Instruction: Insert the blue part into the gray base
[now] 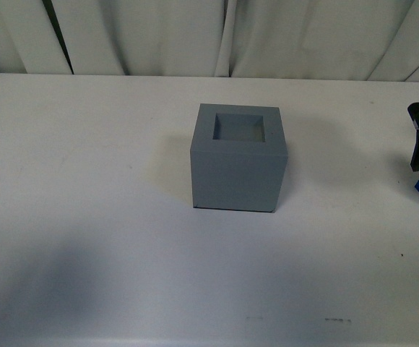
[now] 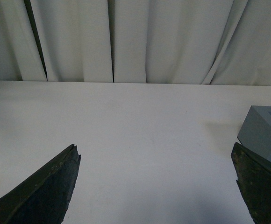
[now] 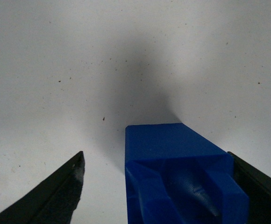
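Clearly the step in hand is the pick-up: the right gripper point(image 3: 155, 159) has its jaws apart around the blue part point(image 3: 173, 154), not clamped on it. In the right wrist view one finger point(image 3: 254, 179) sits right against the part's side, or very nearly, while the other finger point(image 3: 67, 186) stands off with bare table between.

To do this well, the gripper should centre itself first so both fingers meet the flat sides together. Otherwise the closer finger would likely shove the part sideways or twist it. A grip on the body just under the handle on top should keep the part upright for the carry.

On the white table point(image 1: 87, 217), seen from the front, the blue part stands at the picture's edge, at about 3 o'clock from the gray base point(image 1: 237, 170) and well apart from it. The base's square socket point(image 1: 240, 129) faces up and holds nothing. Its floor shows bare, so the way in is free. The fit will probably be snug, so the part's square sides want lining up with the socket walls before lowering.

The left gripper point(image 2: 155, 151) hangs with jaws wide apart over bare table, holding nothing, with the base just beside one finger.
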You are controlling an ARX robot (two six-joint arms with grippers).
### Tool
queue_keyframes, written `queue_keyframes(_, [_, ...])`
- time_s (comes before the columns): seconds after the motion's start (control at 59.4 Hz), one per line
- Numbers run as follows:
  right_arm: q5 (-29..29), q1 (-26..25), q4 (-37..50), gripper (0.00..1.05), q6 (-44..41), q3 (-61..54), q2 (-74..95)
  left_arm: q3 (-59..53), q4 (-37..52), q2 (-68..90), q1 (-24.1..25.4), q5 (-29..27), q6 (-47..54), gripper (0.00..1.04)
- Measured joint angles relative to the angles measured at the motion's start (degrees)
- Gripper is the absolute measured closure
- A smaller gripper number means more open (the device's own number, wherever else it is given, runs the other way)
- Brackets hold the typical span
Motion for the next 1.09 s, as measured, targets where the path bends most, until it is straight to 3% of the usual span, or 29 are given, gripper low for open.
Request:
queue_keyframes(0.202, [0.3, 0.3, 0.0, 0.56, 0.0, 0.6, 0.6, 0.0, 0.0, 0.0, 0.0, 0.0, 0.0, 0.06])
queue_keyframes(0.555, [-2.8, 1.8, -4.3, 0.57, -1.9, 5.9, 0.0, 0.0, 0.0, 0.0, 0.0, 0.0, 0.0, 0.06])
queue_keyframes(1.094, [-14.8, 11.1, -17.0, 0.57, -20.4, 25.7, -1.2, 0.0, 0.0, 0.0, 0.0, 0.0, 0.0, 0.06])
